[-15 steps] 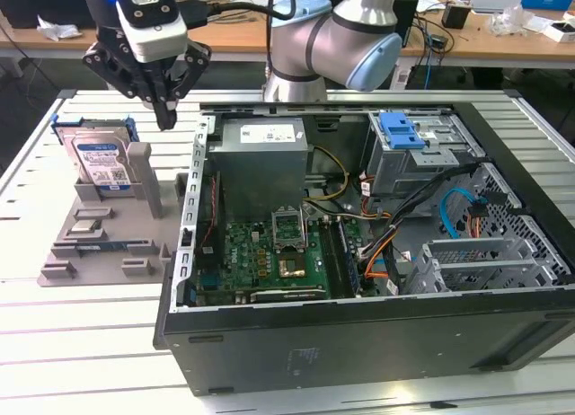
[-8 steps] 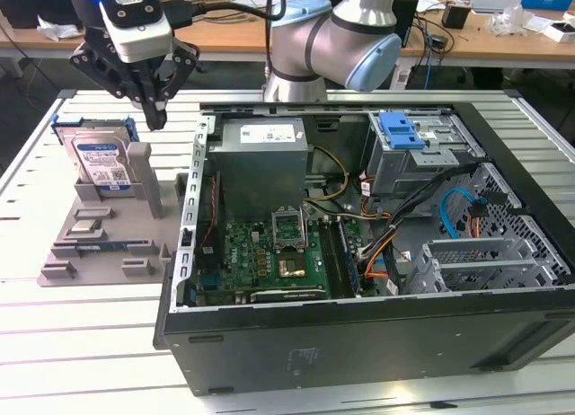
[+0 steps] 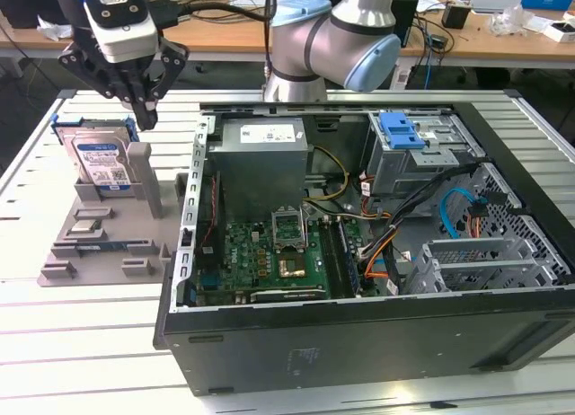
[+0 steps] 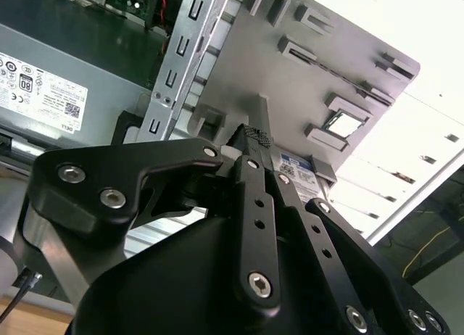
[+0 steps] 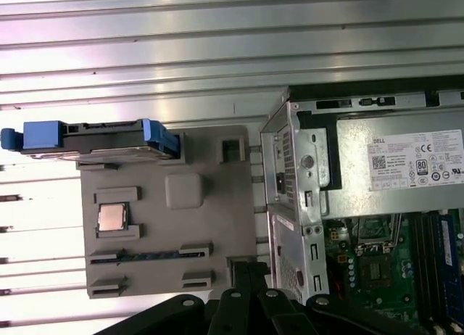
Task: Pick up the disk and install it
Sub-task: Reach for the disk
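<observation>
Grey holder [image 3: 99, 253]: cradling the disk [image 3: 101, 159] upright.
Gripper [image 3: 144, 117]: hovering just above it, jaws together, empty.
Exterior view: showing the case [image 3: 359, 343] housing a blue-latched cage [image 3: 422, 141].

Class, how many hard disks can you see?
1: the disk stands on edge in the grey holder, at the exterior view's left. Others may be hidden inside the computer case.

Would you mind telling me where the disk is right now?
In the exterior view the disk stands on edge in the grey holder at that view's left, outside the computer case, with the gripper nearby.
</observation>
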`<state>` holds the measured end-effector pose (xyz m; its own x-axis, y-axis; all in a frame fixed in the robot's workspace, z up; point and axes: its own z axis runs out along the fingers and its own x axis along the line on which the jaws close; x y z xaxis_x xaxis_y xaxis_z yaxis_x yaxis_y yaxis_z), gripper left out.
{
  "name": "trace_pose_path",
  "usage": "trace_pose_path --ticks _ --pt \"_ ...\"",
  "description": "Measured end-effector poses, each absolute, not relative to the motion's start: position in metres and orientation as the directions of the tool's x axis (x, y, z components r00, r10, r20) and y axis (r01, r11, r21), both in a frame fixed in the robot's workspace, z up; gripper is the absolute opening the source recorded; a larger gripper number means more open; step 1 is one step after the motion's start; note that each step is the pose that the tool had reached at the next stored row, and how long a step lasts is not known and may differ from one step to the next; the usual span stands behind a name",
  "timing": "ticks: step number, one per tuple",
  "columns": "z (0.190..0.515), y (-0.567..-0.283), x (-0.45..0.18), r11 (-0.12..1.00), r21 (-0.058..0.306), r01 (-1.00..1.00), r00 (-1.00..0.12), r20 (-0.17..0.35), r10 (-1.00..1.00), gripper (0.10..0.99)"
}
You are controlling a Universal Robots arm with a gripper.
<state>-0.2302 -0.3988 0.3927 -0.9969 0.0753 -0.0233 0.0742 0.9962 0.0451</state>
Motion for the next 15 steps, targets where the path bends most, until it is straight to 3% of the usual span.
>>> trace_pose_path --ticks 15 --pt "0.392 -0.399 -0.258 0.996 0.045 0.074 -0.997 -0.023 0.075 0.102"
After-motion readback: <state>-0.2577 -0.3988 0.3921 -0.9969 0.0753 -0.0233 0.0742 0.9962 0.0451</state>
